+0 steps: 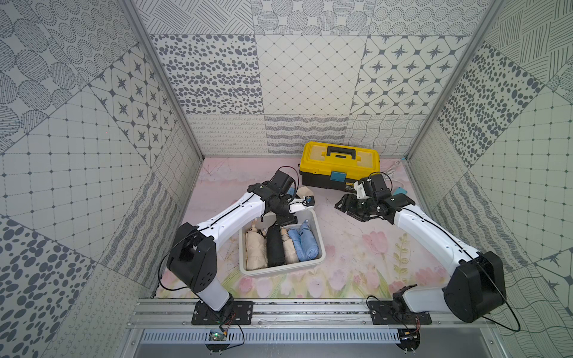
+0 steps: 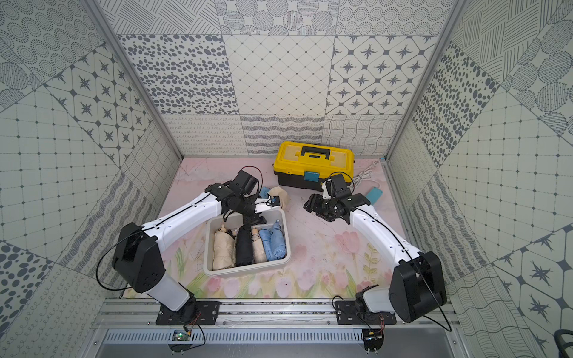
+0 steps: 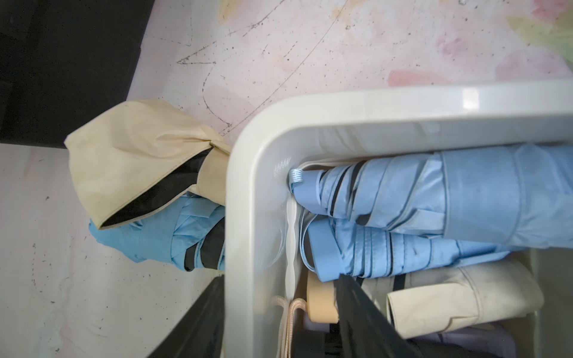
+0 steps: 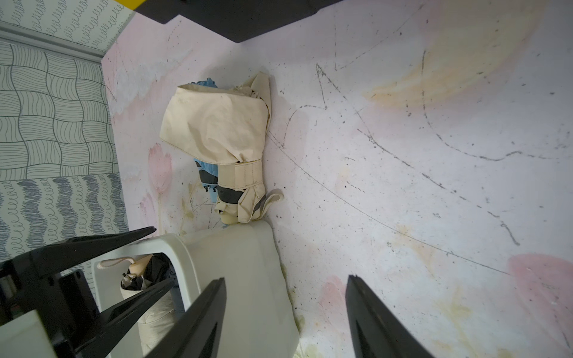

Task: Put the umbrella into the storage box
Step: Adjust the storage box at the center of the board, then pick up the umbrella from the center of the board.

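Note:
The white storage box [image 1: 279, 269] [image 2: 245, 272] sits mid-table with several folded umbrellas in it: beige, black and blue [image 3: 465, 192]. Just behind its far wall a beige umbrella [image 1: 302, 192] [image 3: 136, 148] [image 4: 217, 124] lies on the mat, partly over a blue umbrella [image 3: 155, 235] [image 2: 263, 192]. My left gripper [image 1: 286, 220] [image 3: 279, 322] is open and astride the far wall, one finger [image 3: 192, 325] outside and the other in the box. My right gripper [image 1: 344, 206] [image 4: 285, 279] hangs open and empty over the mat, right of the box.
A yellow-lidded black toolbox [image 1: 339, 162] [image 2: 313, 162] stands at the back. A light blue object [image 1: 401, 189] with a white cable lies behind my right arm. Patterned walls close in the left, back and right sides.

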You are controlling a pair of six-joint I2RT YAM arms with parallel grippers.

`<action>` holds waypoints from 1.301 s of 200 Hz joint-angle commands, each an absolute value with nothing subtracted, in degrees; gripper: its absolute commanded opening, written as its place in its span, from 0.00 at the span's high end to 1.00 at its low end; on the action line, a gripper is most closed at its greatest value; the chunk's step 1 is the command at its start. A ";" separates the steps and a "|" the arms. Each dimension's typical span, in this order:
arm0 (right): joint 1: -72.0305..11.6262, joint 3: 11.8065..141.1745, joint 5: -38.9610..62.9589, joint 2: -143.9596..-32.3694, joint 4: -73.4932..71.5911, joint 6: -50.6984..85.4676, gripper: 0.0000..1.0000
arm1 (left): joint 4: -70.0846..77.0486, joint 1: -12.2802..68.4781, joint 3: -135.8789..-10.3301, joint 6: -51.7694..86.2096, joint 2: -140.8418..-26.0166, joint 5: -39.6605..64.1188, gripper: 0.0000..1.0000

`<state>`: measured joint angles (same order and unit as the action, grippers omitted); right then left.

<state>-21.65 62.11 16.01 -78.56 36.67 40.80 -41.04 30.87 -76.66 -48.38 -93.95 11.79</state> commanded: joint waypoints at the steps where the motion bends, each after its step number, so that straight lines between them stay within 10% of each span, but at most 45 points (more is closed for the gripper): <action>1: -21.18 61.88 15.90 -77.38 34.98 41.24 0.33 | -49.51 31.35 -75.05 -52.95 -92.31 16.94 0.44; 52: -20.82 62.68 17.00 -79.11 34.00 41.12 0.33 | -55.04 31.36 -74.29 -52.80 -89.07 26.22 0.47; 100: -22.17 61.20 19.74 -82.38 24.37 44.16 0.29 | -39.95 28.56 -75.77 -39.11 -86.22 28.87 0.27; 177: -29.42 65.11 15.65 -99.11 5.01 48.53 0.17 | -1.96 27.20 -67.96 1.42 -78.60 5.15 0.15; 260: -29.75 74.26 13.99 -113.54 1.66 51.52 0.15 | -4.17 26.46 -64.89 7.61 -71.06 -3.93 0.14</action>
